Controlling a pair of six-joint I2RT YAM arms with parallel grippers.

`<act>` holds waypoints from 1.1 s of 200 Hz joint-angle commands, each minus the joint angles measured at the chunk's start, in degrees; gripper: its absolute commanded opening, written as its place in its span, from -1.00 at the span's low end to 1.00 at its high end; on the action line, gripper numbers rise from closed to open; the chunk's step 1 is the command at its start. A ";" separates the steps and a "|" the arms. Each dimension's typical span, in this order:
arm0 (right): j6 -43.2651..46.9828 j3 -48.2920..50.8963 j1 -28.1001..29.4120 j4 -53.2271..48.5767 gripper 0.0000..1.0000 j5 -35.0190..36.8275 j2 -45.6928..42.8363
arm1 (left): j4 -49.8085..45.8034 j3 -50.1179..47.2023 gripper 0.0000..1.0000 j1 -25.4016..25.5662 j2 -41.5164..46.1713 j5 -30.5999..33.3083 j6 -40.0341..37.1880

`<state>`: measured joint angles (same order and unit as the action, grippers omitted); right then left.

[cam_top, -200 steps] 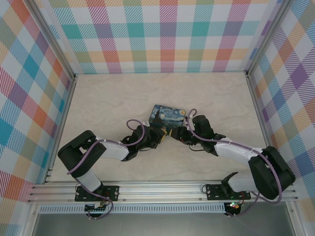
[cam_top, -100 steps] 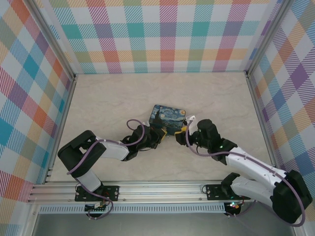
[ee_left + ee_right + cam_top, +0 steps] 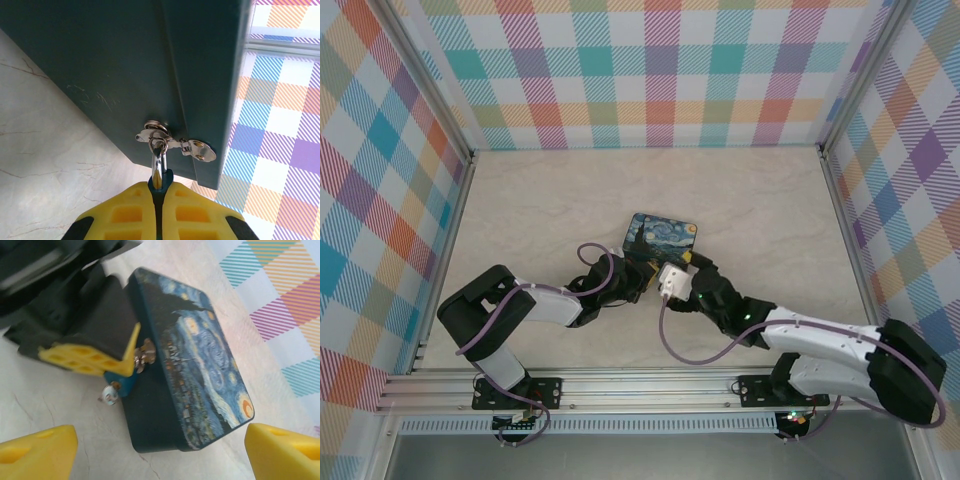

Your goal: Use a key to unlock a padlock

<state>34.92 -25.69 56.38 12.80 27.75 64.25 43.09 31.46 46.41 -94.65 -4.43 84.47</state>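
Now that the right end effector (image 3: 160, 452) has pulled back from the padlock (image 3: 120, 380), its two yellow fingers stand wide apart with nothing between them. A second ago it was nose to nose with the left end effector (image 3: 159, 212), right at the lock. It has let go and has risen a little, still close to the tin.

A small shiny bit sticks out of the bottom end of the padlock. I think that is the key (image 3: 109, 396), left sitting in the keyhole. If so, the key is in, but I cannot tell if it has been turned. The shackle (image 3: 157, 162) looks closed, so the lock may not be open yet.

The left end effector is clamped tight on the blue body of the padlock and holds it steady.

The padlock hangs on the metal clasp (image 3: 175, 142) on the near side wall of the painted tin (image 3: 195, 375). The tin sits around the middle of the surface, a little toward the near edge.

The padlock's long line runs from the clasp out and away from the tin. Its shackle end points at the tin wall and goes through the clasp. Its key end points away from the tin, tilted down toward the surface.
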 commanded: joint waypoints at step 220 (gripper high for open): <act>2.26 -2.12 2.79 15.76 -0.49 1.76 16.23 | 0.08 2.32 -1.00 0.17 2.98 -0.93 0.38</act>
<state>38.35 -25.87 58.87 25.50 30.50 79.33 41.93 31.77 46.41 -94.02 -4.67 84.64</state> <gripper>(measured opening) 0.264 0.072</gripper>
